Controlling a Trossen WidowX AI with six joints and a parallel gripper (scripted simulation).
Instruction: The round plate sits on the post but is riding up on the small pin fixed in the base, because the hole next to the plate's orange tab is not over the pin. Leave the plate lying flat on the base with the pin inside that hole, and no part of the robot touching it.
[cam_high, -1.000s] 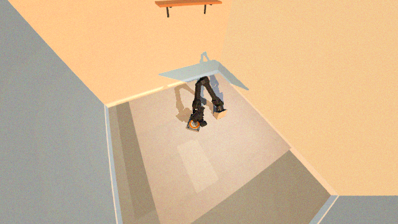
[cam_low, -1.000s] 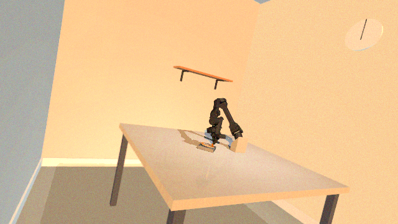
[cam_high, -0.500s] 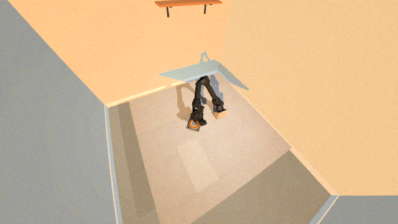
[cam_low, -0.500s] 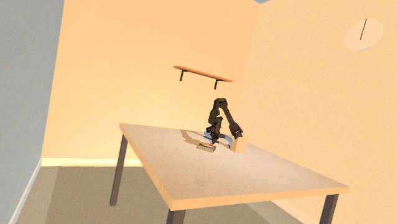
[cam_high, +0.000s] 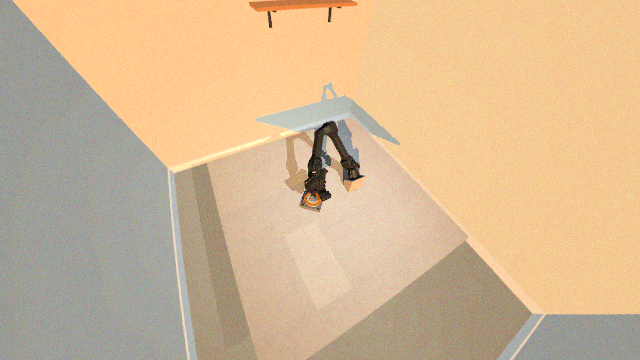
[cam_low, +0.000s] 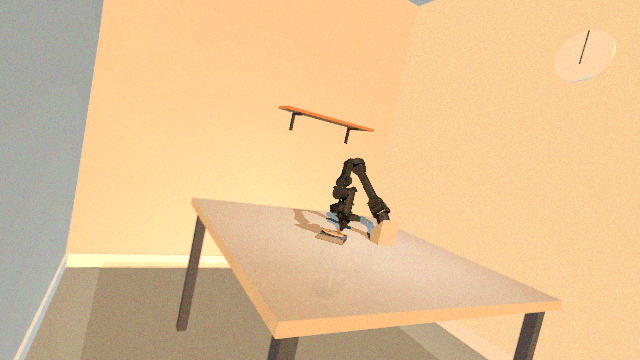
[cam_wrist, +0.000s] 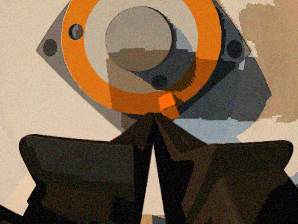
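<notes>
Closed end effector nudging the plate's orange tab; seating is not yet confirmed.

In the wrist view the end effector (cam_wrist: 154, 123) has its fingers pressed together with nothing between them, its tip at or just beside the orange tab (cam_wrist: 166, 102) on the near edge of the round plate (cam_wrist: 141, 36), which sits around the post (cam_wrist: 140, 30) on the grey base (cam_wrist: 234, 63). A dark hole next to the tab is visible, but whether the pin sits in it cannot be told, so the job looks partly done: alignment, lying flat and withdrawal remain. The exterior view shows only the arm (cam_low: 350, 192) leaning over the base on the surface (cam_low: 300, 280), the plate too small to read.
</notes>
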